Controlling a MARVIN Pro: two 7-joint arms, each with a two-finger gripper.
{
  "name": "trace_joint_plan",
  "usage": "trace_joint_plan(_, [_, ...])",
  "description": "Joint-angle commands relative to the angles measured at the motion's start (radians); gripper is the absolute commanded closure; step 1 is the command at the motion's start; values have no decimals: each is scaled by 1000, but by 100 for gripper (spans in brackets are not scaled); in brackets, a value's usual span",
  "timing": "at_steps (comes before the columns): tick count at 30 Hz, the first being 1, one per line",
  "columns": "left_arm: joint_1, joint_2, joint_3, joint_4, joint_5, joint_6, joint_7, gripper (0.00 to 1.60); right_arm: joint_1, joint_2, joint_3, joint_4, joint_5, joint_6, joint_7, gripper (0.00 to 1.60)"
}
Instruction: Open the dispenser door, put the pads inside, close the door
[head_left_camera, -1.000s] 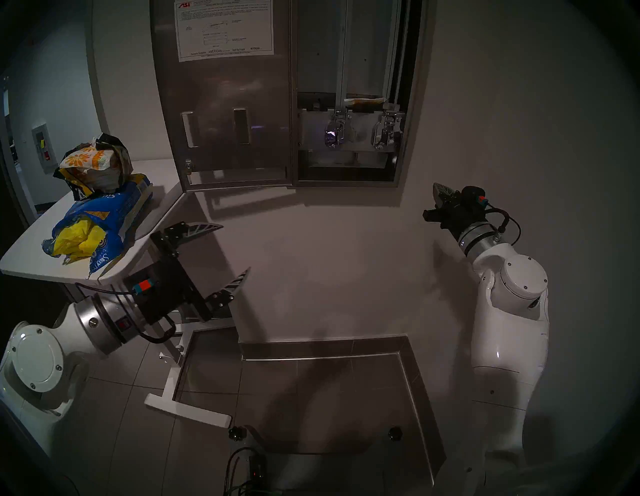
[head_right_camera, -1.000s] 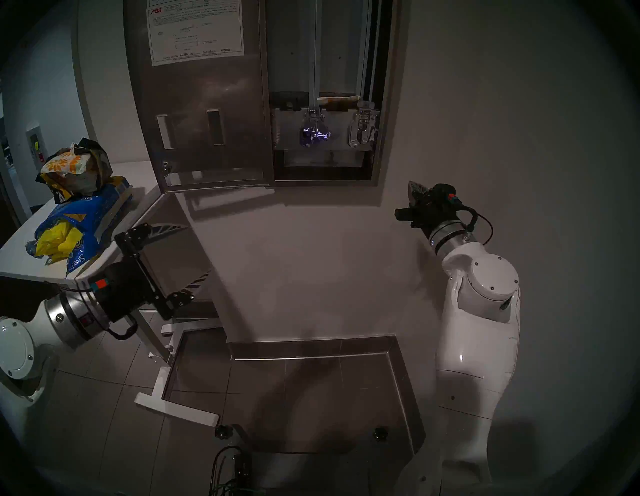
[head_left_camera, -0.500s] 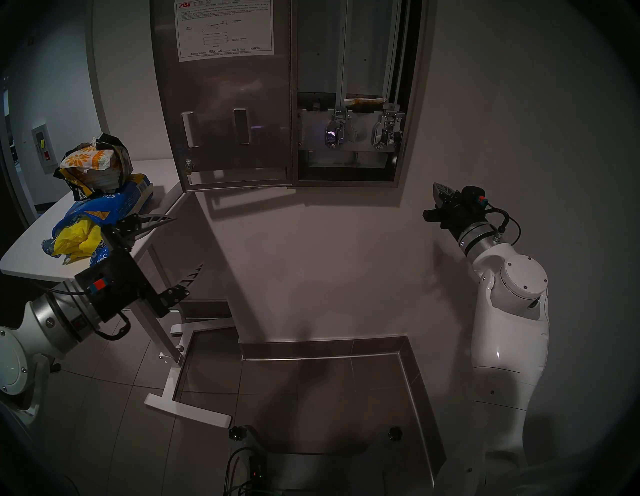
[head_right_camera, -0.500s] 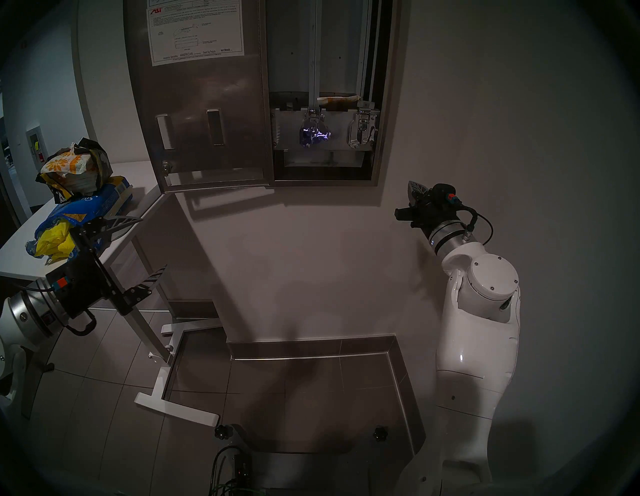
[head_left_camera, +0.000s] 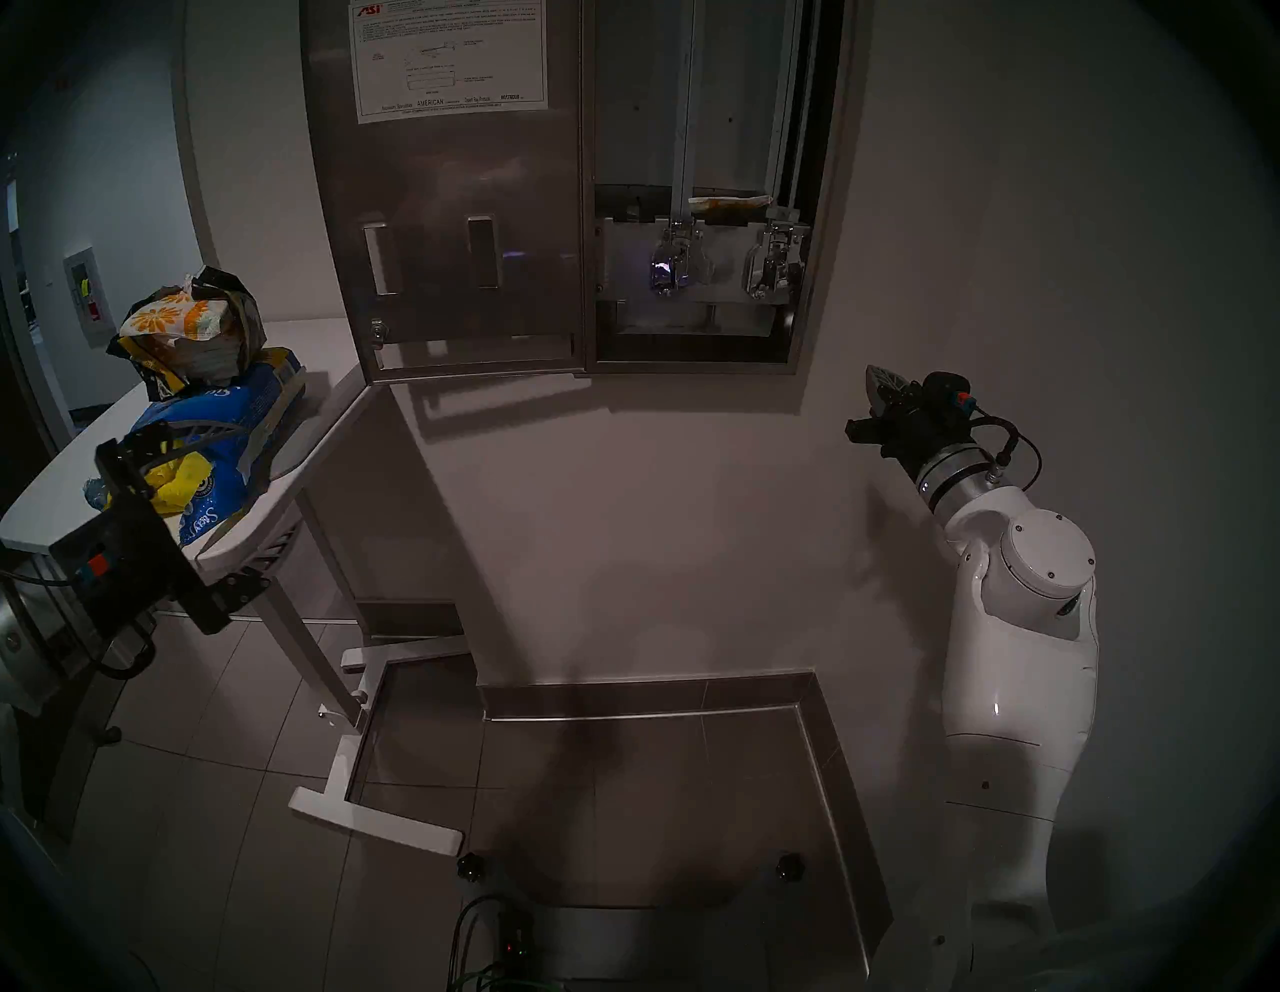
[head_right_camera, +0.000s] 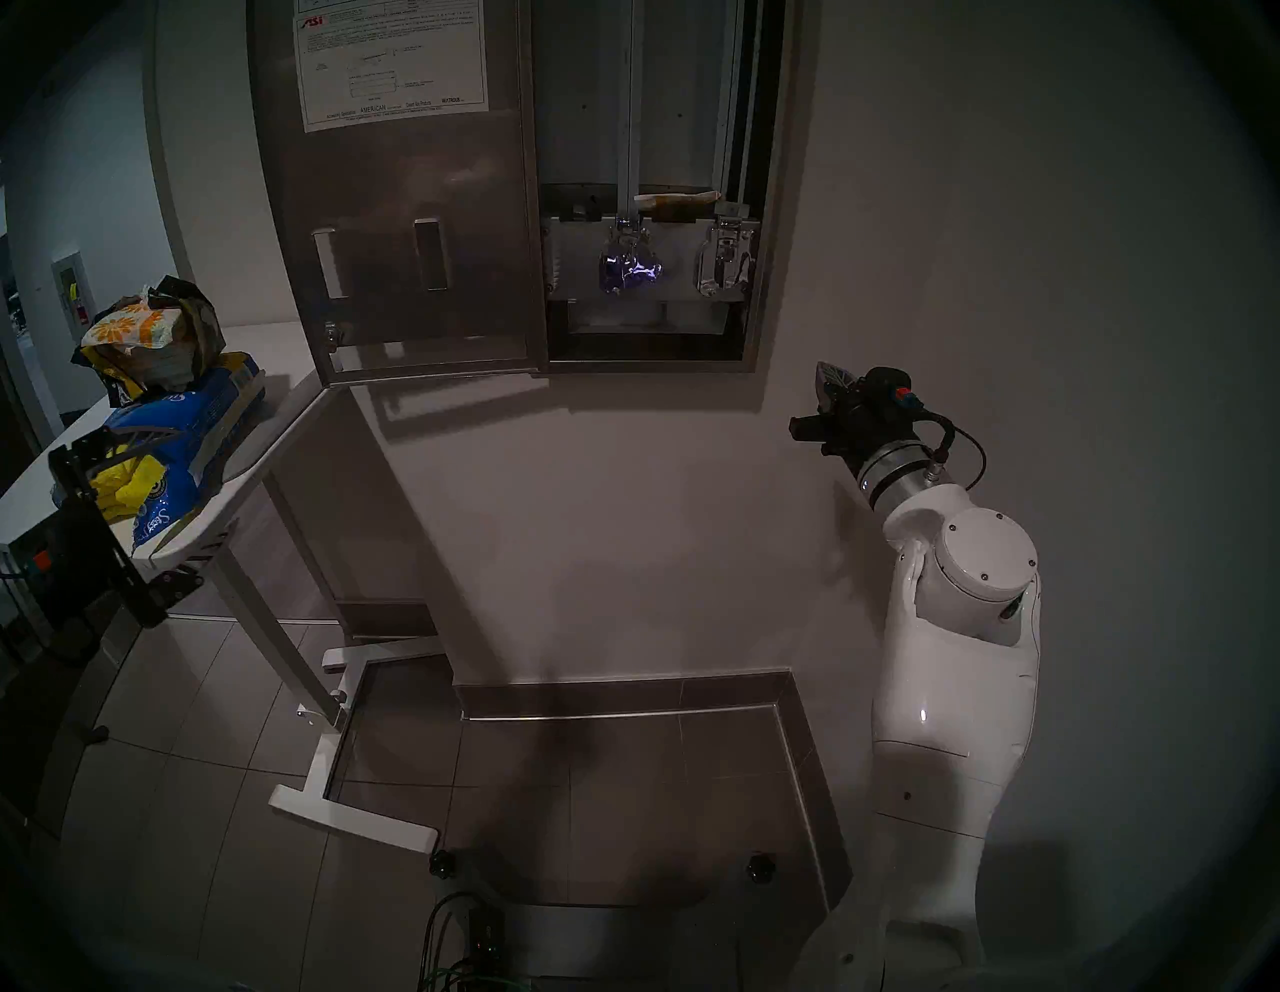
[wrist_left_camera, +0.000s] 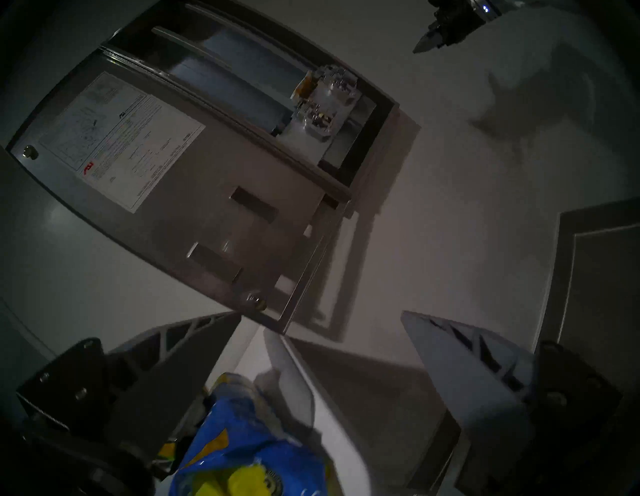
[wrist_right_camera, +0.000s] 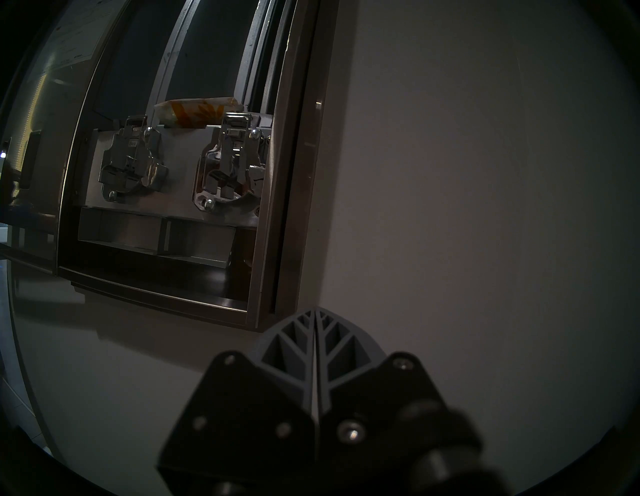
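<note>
The dispenser door (head_left_camera: 450, 242) hangs swung open to the left, its white instruction sheet facing me. Inside the dispenser (head_left_camera: 824, 208) one flowered pad (head_left_camera: 731, 202) (wrist_right_camera: 197, 111) lies above the right chrome lever. Yellow pads (head_left_camera: 163, 485) (wrist_left_camera: 221, 483) poke from a torn blue bag (head_left_camera: 235, 415) (wrist_left_camera: 242, 443) on the white table (head_left_camera: 312, 346). White orange-flowered pads (head_left_camera: 173, 322) sit on top of it. My left gripper (head_left_camera: 267, 481) (head_right_camera: 208, 481) (wrist_left_camera: 322, 313) is open at the table's front corner, one finger above the bag, one below the tabletop. My right gripper (head_left_camera: 876, 379) (wrist_right_camera: 316, 310) is shut and empty, near the wall below the dispenser's right side.
A dark torn wrapper (head_left_camera: 235, 312) surrounds the flowered pads. The table's white foot (head_left_camera: 374, 824) stretches over the tiled floor. A dark baseboard (head_left_camera: 644, 686) runs along the wall. Cables (head_left_camera: 485, 949) lie at the bottom edge.
My left gripper has swung left, from in front of the wall to the table's corner beside the blue bag, staying open. The right arm has not moved.
</note>
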Motion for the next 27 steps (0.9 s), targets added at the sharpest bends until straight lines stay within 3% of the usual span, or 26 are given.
trace_joint_plan(1, [24,-40,-122,-9,-36,18,-33,0,22,5,0,-35,4,-7,0,135])
trace_joint_plan(8, [29,-64,-178,-17,-1,37,-51,0,21,7,-1,-35,6,-7,-2,135])
trace_joint_plan(27, [-42,-108,-178,-17,140,49,-15,0,20,11,-4,-35,10,-7,-6,135])
